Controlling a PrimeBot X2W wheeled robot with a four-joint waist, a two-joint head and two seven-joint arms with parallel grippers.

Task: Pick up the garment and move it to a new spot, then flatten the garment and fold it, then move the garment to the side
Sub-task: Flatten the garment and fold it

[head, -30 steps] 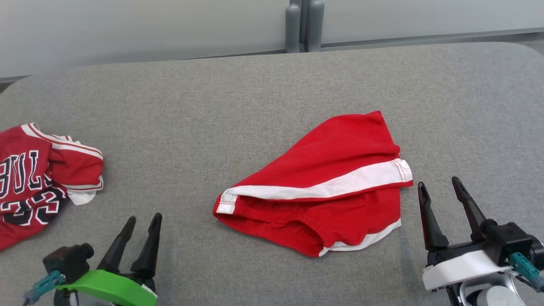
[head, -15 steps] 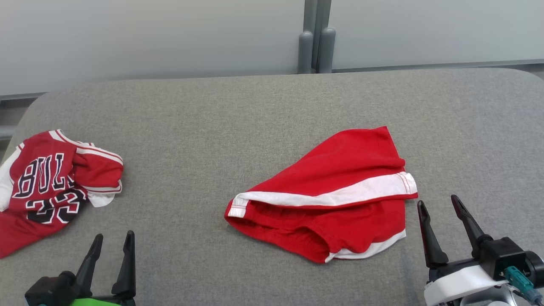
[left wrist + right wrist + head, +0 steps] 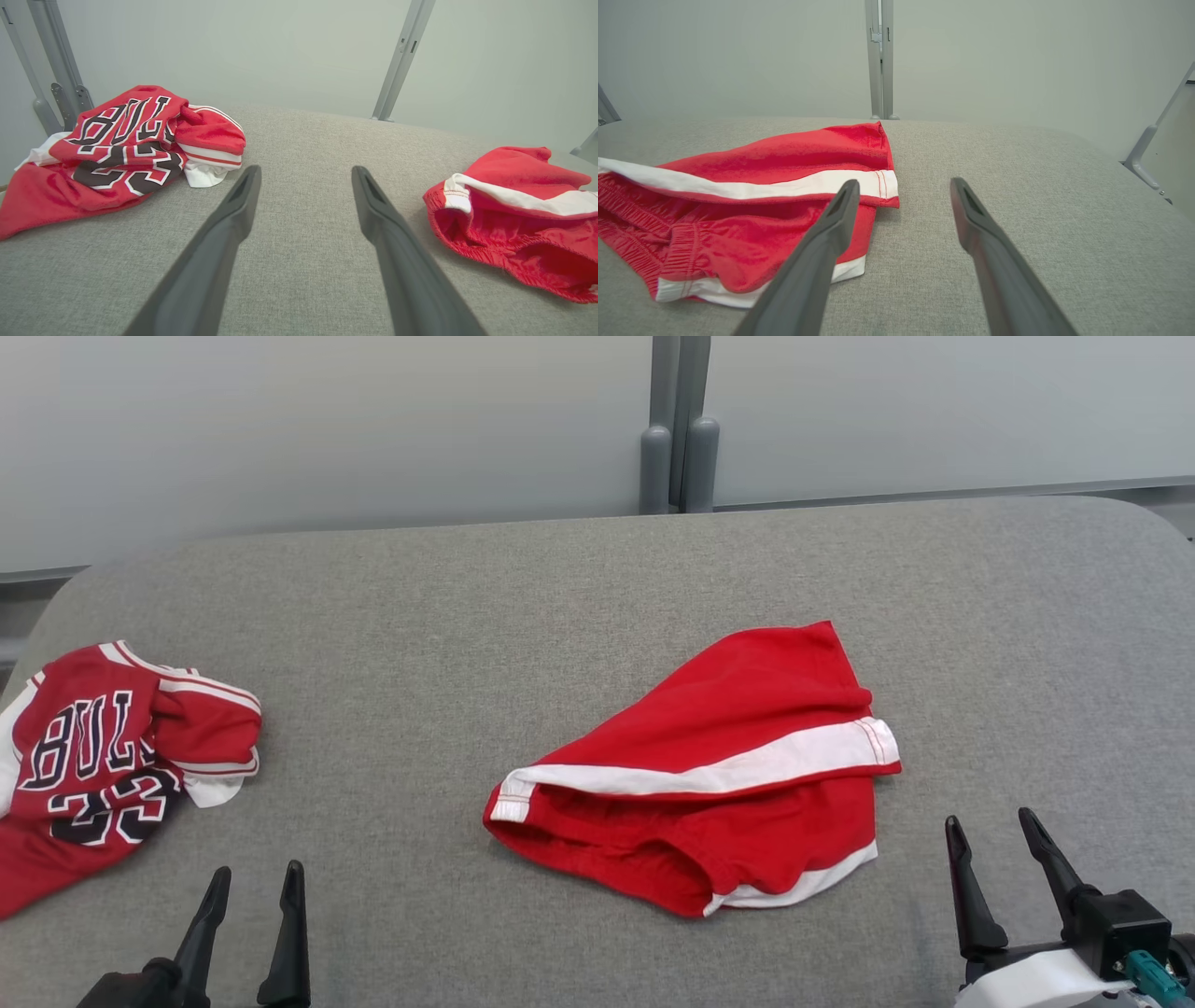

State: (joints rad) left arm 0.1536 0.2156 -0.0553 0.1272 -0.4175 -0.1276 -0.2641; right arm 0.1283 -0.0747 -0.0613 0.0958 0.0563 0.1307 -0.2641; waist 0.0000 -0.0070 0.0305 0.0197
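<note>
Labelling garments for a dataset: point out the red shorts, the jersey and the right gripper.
red shorts [image 3: 756,709], head view, upper red panel.
jersey [image 3: 93,756], head view, lettered front.
right gripper [image 3: 990,819], head view, midway between its fingertips.

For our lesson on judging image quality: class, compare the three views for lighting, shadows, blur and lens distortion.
Head view: soft even light, no glare, faint shadow under the red shorts. Left wrist view: wide-angle lens tilts the background posts; left gripper looms large, softening near the lens. Right wrist view: likewise for the right gripper; side post leans.

Soft red cloth shorts [image 3: 719,775] lie on matt woven-fabric table [image 3: 467,616].
</note>
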